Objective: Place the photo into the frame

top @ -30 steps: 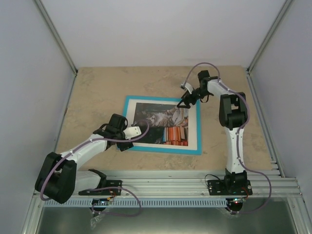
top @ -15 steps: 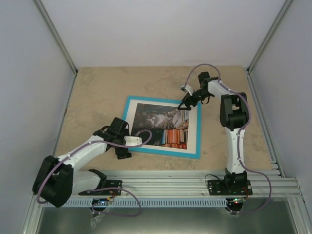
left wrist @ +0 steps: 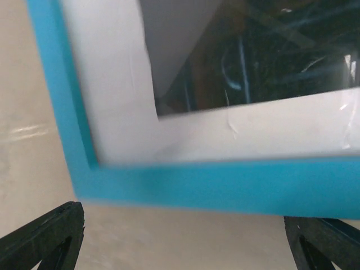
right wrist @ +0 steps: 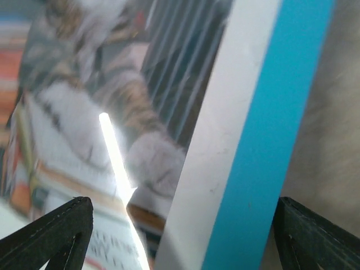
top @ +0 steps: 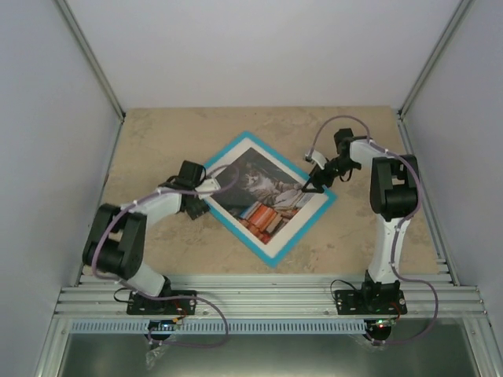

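The turquoise frame [top: 304, 229] lies flat on the table, turned like a diamond. The photo [top: 263, 188] of the tabby cat and orange-red books shows inside it, within a white mat. My left gripper [top: 220, 182] is open at the frame's left corner; in the left wrist view its gripper [left wrist: 180, 247] is just outside the turquoise frame border [left wrist: 225, 191], with bare table between the fingers. My right gripper [top: 310, 186] is open over the frame's right side; in the right wrist view its gripper [right wrist: 183, 242] spans the photo [right wrist: 101, 112], the white mat [right wrist: 219, 157] and the frame border [right wrist: 270, 140].
The beige stone-pattern table [top: 157, 141] is walled by grey panels at the left, right and back. A metal rail [top: 267, 298] with the arm bases runs along the near edge.
The frame, with the photo in it, has turned clockwise from nearly square to a diamond. My left gripper moved up with its left corner; my right gripper moved down and right with the right corner.
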Action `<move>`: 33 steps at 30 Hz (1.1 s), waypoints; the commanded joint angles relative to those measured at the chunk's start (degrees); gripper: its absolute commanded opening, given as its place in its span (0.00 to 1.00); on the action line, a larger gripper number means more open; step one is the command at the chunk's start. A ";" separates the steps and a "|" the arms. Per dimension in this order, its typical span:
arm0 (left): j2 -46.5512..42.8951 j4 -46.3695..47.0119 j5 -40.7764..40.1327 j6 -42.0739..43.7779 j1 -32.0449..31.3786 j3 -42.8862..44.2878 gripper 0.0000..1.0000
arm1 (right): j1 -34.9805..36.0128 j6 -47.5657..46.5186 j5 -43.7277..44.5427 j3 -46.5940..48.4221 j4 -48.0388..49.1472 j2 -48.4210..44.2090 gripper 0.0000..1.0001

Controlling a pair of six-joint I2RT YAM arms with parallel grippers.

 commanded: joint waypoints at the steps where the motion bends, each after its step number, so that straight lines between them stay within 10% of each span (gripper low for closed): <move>1: 10.94 10.72 2.82 -9.06 2.29 9.97 0.99 | 4.96 -4.33 -2.93 -11.71 -12.28 -1.99 0.87; 10: 20.71 5.29 11.20 -12.08 2.46 20.36 0.99 | 11.34 -4.53 -3.24 -20.85 -10.73 -8.54 0.87; 26: 3.02 -2.92 18.87 -16.26 2.89 3.55 0.99 | 7.03 3.71 2.32 -20.80 -2.89 -9.02 0.87; 33: -1.57 -13.86 36.99 -22.48 13.30 9.19 0.99 | 5.39 11.18 -2.11 -13.31 -3.53 -5.71 0.87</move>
